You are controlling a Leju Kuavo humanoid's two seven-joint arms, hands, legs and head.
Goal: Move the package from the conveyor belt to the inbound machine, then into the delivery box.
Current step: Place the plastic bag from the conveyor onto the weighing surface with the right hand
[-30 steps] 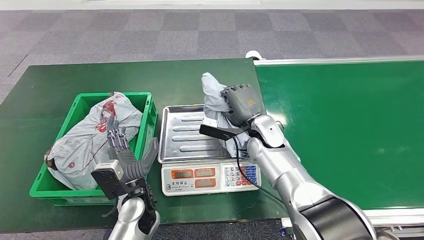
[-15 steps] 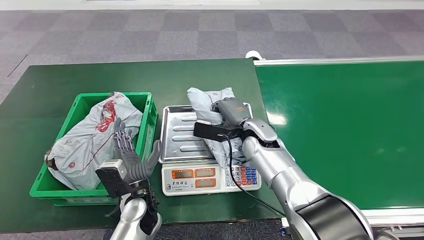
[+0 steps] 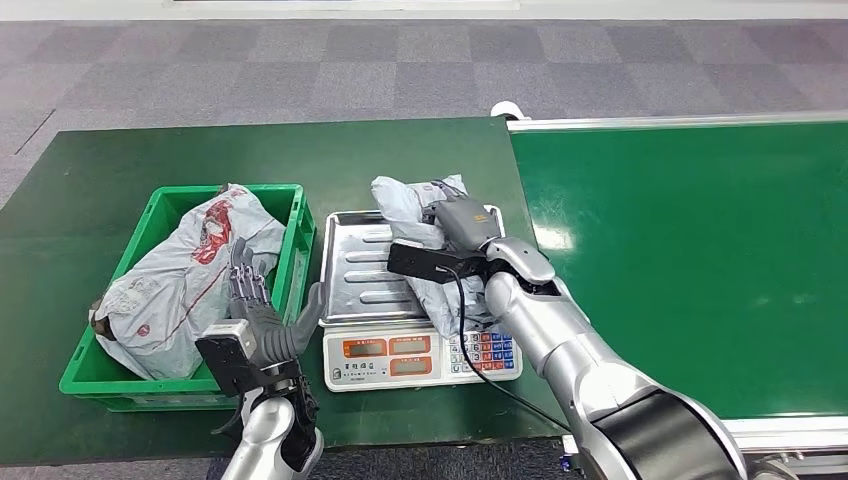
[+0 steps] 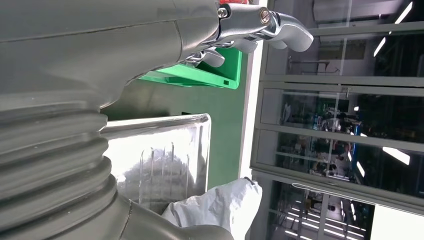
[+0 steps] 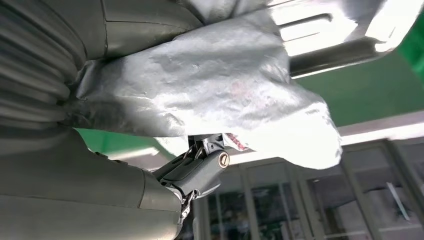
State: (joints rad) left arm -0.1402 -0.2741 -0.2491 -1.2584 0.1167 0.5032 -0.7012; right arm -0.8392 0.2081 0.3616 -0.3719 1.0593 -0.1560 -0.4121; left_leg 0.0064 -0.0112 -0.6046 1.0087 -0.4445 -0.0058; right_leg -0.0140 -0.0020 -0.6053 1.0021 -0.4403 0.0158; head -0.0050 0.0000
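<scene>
A grey plastic-wrapped package [image 3: 412, 212] lies over the right side of the steel pan of the scale [image 3: 362, 265], and my right hand [image 3: 462, 222] is opening to let it go. In the right wrist view the package [image 5: 220, 85] bulges out between the fingers, just above the pan's rim [image 5: 330, 50]. My left hand [image 3: 258, 310] hovers with fingers spread near the front right corner of the green crate [image 3: 298, 232], holding nothing. In the left wrist view the pan [image 4: 160, 160] and the package's end [image 4: 220, 205] are visible.
The green crate holds another grey package with red print [image 3: 190, 270]. The scale's display and keypad [image 3: 425, 352] face me. The green conveyor belt [image 3: 690, 240] runs along the right, its metal rail [image 3: 680, 120] at the far side. Grey carpet lies beyond the table.
My right hand carried the package left and down from the belt's edge onto the scale pan, then began to open. My left hand shifted slightly.
</scene>
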